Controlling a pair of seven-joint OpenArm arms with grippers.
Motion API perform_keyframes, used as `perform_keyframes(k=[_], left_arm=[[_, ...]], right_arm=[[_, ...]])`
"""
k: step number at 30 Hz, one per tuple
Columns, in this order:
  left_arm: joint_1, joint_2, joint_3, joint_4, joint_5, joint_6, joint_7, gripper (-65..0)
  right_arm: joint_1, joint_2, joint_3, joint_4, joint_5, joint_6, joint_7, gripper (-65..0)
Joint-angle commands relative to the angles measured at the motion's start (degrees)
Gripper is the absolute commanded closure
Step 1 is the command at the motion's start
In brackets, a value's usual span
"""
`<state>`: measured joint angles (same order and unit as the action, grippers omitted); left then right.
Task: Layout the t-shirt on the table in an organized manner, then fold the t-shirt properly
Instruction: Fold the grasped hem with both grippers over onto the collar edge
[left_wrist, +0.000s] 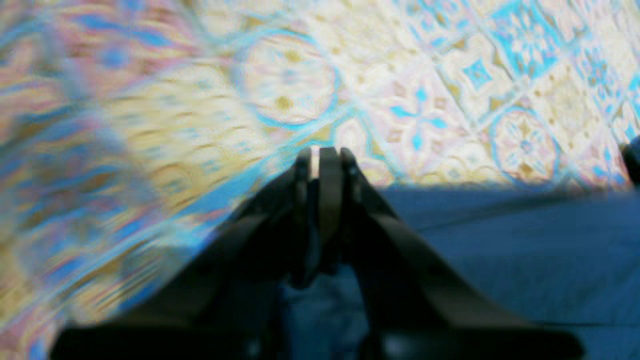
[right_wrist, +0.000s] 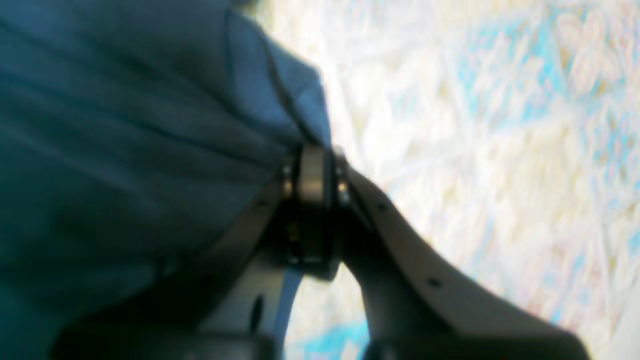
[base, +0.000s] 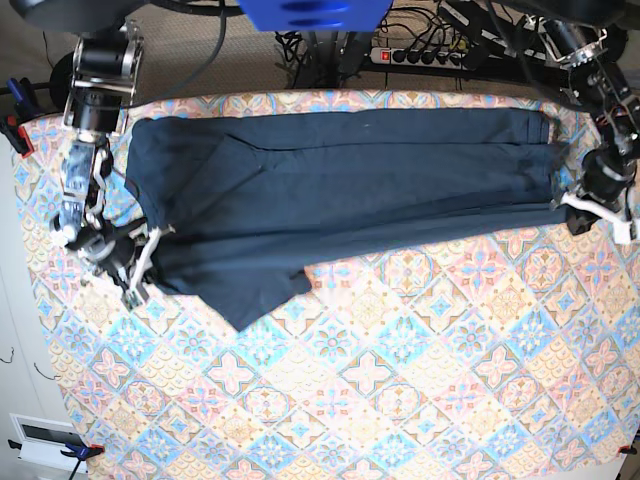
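The t-shirt (base: 340, 190), soft dark navy cotton with shallow creases, lies stretched in a long band across the far half of the table (base: 400, 380), one sleeve flap drooping toward the near left. My right gripper (right_wrist: 312, 172) is clamped on a bunched fold at its edge. My left gripper (left_wrist: 325, 160) is closed on the hem, over the pastel diamond-tiled cloth.
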<state>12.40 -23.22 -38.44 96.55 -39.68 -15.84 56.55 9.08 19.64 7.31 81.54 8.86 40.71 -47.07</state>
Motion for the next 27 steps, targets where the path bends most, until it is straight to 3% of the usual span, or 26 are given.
perform_keyframes(k=[1, 11, 18, 21, 25, 27], left_arm=[[0.56, -1.26, -0.73, 1.42, -0.98, 0.14, -1.30, 0.0], [7.24, -1.08, -1.87, 0.90, -1.59, 0.14, -1.30, 0.0], [7.42, -1.44, 4.19, -4.82, 2.19, 0.14, -1.30, 0.0], [7.68, -1.44, 6.92, -4.90, 2.98, 0.23, -1.30, -0.8], [7.68, -1.35, 6.57, -4.90, 2.63, 0.32, -1.30, -18.4], [7.77, -1.26, 6.57, -4.82, 2.45, 0.32, -1.30, -29.4]], right_arm=[[0.63, 1.33, 1.52, 2.73, -0.29, -0.71, 0.26, -0.7], [-13.17, 1.33, 5.30, 15.21, -0.29, -0.71, -1.68, -0.7], [-17.13, 1.33, 5.04, 15.83, -0.29, -0.71, -1.68, -1.0], [-17.13, 1.33, 5.48, 16.26, -0.29, -0.71, -1.68, -7.1], [-17.92, 1.33, 7.41, 21.01, -0.29, -0.71, -1.68, -19.0], [-17.83, 1.33, 9.17, 24.18, -0.29, -0.71, -1.68, -20.7]])
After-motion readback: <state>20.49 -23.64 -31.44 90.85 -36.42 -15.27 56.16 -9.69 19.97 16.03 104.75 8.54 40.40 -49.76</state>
